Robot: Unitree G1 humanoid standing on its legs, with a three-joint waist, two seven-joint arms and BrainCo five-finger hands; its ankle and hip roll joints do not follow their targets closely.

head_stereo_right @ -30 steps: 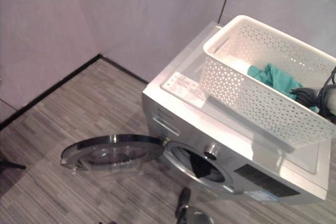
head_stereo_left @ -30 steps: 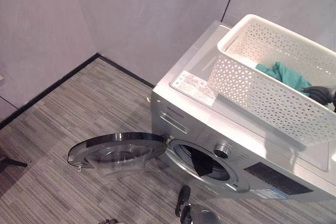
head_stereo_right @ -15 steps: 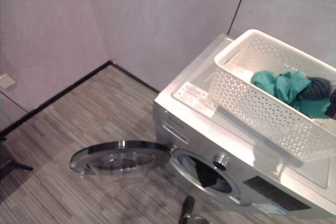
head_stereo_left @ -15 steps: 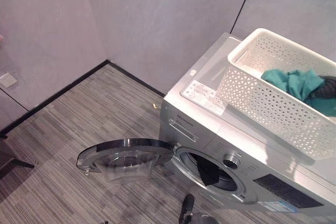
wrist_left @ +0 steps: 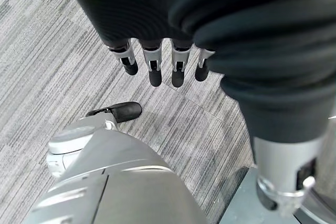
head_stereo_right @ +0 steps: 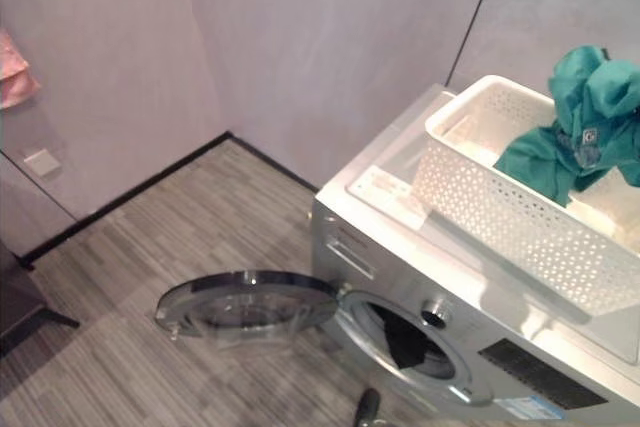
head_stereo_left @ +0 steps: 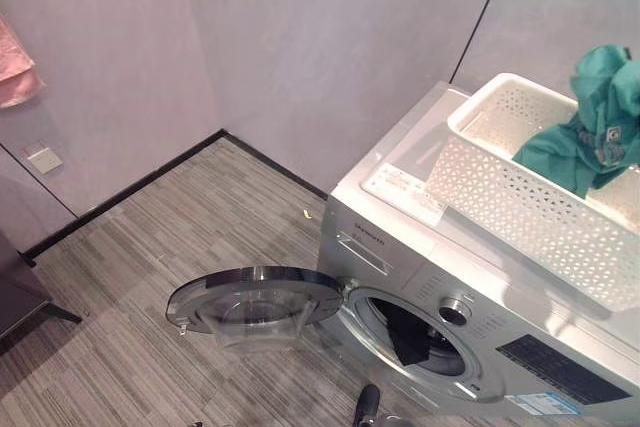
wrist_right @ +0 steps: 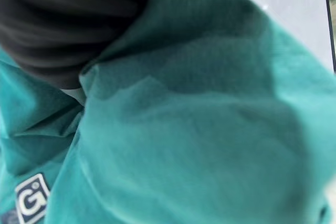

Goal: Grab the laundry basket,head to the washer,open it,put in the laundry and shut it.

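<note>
Teal garment [head_stereo_right: 575, 132] lifted above white laundry basket [head_stereo_left: 520, 202] on washer [head_stereo_left: 420, 257] — door [head_stereo_left: 255, 294] open, left robot hand [wrist_left: 163, 61] with fingers relaxed, right robot hand [wrist_right: 63, 30] under cloth — grip unclear

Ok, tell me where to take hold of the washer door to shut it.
Grip the washer door at its free rim by the latch, opposite the hinge. It is swung wide open, so come from the robot's left, hooking over the rim.
</note>
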